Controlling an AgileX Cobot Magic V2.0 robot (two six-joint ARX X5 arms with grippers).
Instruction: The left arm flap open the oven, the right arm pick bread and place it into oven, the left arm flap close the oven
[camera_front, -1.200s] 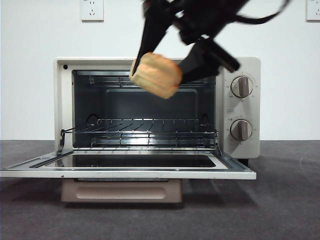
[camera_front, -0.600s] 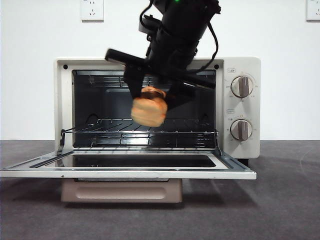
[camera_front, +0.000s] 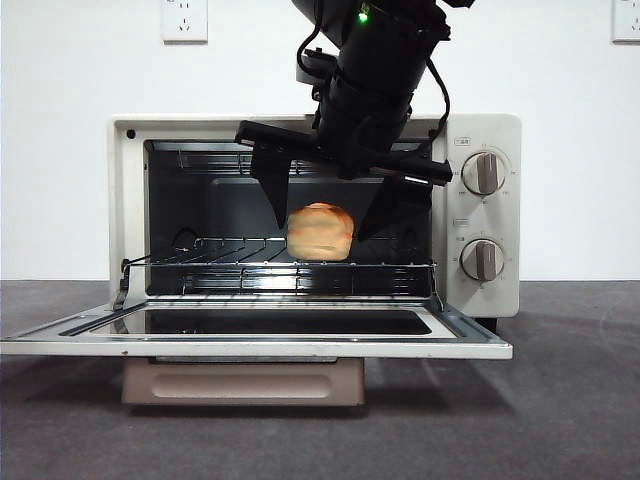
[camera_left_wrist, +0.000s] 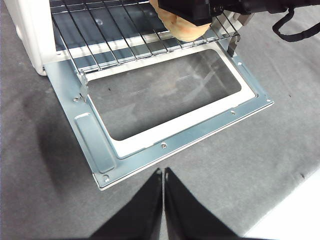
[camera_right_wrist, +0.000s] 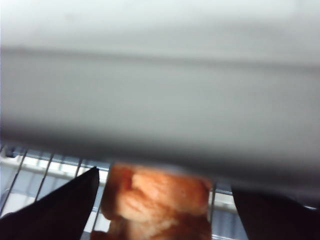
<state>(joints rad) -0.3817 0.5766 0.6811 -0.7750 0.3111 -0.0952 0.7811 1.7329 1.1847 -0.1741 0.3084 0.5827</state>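
R claw (camera_front: 329, 212) spread over bread (camera_front: 320, 232) on rack (camera_front: 250, 265).

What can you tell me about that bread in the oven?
The bread is a small, lumpy loaf with a glossy golden-orange crust and paler patches. It sits on the wire rack inside the open oven, near the rack's front edge. The right gripper has its black jaws spread on either side of it, apparently no longer clamping it. Its underside and back are hidden.
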